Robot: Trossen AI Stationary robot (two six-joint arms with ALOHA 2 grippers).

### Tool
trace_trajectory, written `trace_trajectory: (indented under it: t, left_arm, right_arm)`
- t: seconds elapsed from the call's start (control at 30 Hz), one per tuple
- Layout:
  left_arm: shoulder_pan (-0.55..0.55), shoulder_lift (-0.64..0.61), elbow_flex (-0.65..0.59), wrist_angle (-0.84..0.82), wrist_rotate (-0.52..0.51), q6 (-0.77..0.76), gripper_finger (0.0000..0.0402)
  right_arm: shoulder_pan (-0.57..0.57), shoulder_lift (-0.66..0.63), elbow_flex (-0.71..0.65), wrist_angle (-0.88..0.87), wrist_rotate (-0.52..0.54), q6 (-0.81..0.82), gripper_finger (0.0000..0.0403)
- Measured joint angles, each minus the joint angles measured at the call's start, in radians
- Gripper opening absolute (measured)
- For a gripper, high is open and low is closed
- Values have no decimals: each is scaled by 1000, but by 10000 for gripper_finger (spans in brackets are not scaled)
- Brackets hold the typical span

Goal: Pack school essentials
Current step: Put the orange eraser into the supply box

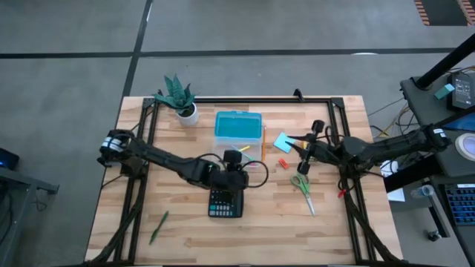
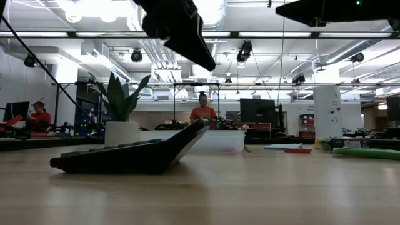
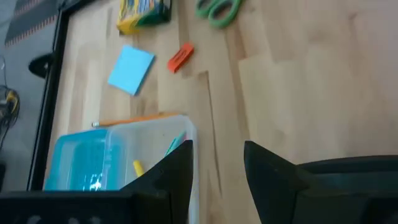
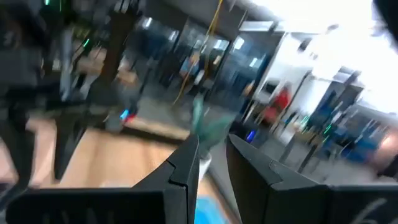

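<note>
your left gripper (image 1: 236, 180) hangs over the calculator (image 1: 225, 202) with jaws spread and empty; lower squarely before closing. the clear box (image 1: 238, 127) sits just beyond, near the note pad (image 3: 131, 69) and scissors (image 1: 301, 186). your right gripper (image 1: 303, 162) looks nearly shut, seemingly holding nothing.

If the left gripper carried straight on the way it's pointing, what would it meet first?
Probably the table top beside the clear plastic box: in its wrist view the left gripper, open, points past that box's corner, toward bare wood and the red eraser farther on. Depth is hard to judge.
</note>
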State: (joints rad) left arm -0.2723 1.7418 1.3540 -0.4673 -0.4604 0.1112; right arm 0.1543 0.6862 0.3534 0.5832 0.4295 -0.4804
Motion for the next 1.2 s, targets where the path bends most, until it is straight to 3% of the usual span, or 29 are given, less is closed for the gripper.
trace_trajectory:
  t: [0.33,0.73,0.93,1.07,1.2]
  left_arm:
    - [-39,-158,-233,213,-2,0,125]
    - [-35,-415,-574,468,-46,0,125]
    - [-35,-485,-650,516,-76,-1,125]
    - [-35,-502,-657,519,-77,1,125]
    - [-35,-508,-649,523,-102,70,125]
  right_arm:
    - [0,161,308,-525,0,364,72]
    - [0,370,471,-789,-1,690,72]
    - [-1,432,504,-999,-6,835,72]
    - [-31,457,509,-1202,-74,1008,70]
    - [-80,492,493,-1268,-154,1116,63]
